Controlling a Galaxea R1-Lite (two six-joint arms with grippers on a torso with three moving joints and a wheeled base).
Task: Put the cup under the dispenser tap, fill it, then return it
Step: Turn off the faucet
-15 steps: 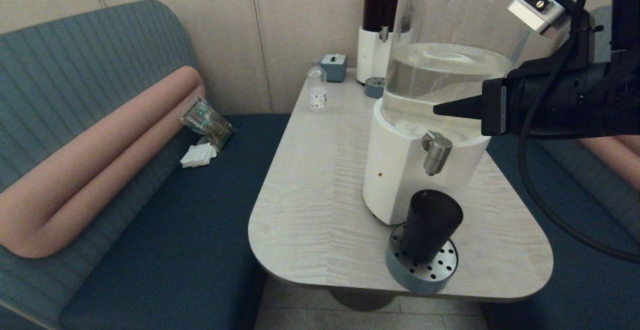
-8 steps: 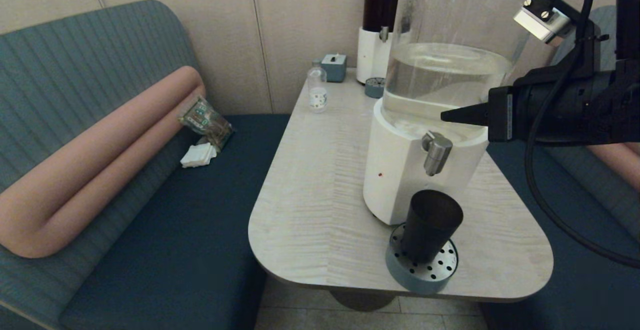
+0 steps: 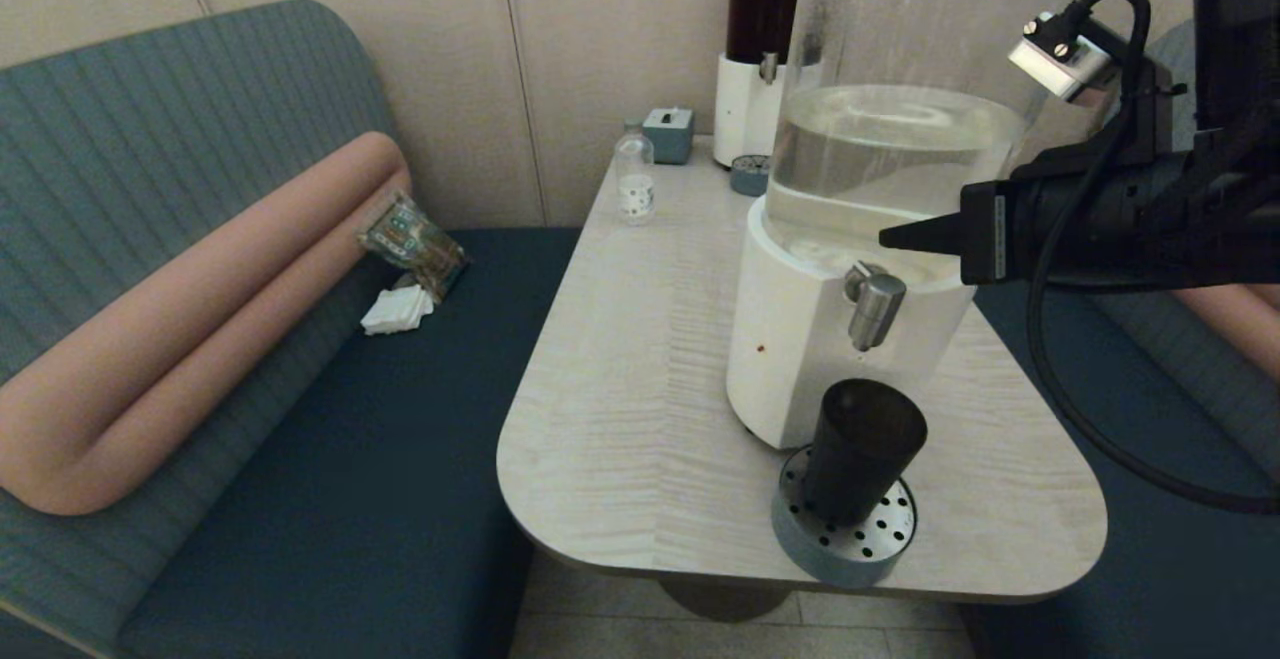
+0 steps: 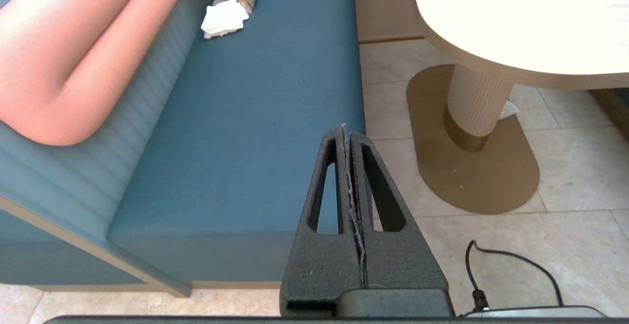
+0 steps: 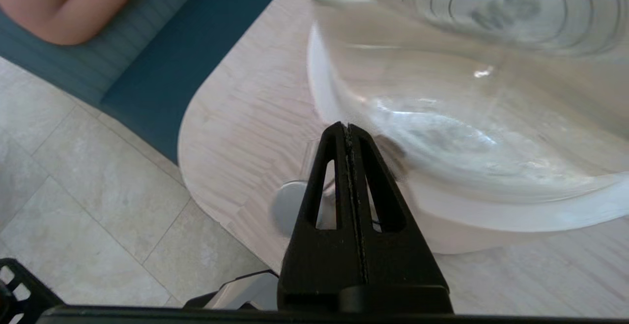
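Your right gripper (image 3: 885, 236), fingers pressed together, hovers just above the short brushed-steel dispenser tap (image 3: 874, 305). The small dark tapered plastic cup (image 3: 858, 449) stands below it on a round perforated drip tray (image 3: 850, 539), on the pale wood-grain table (image 3: 640, 369) between teal benches (image 3: 330, 499). Your left gripper (image 4: 348, 137) hangs closed over the tiled floor (image 4: 565, 166).

You find no readable text, brand or number here. The small clear bottle (image 3: 634, 177) carries a white label with dark specks too small to read. The snack packet (image 3: 412, 242) on the bench shows print you cannot make out.

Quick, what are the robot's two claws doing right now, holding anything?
Left gripper: closed, empty, low beside the bench.
Right gripper: closed, empty, just above the tap.
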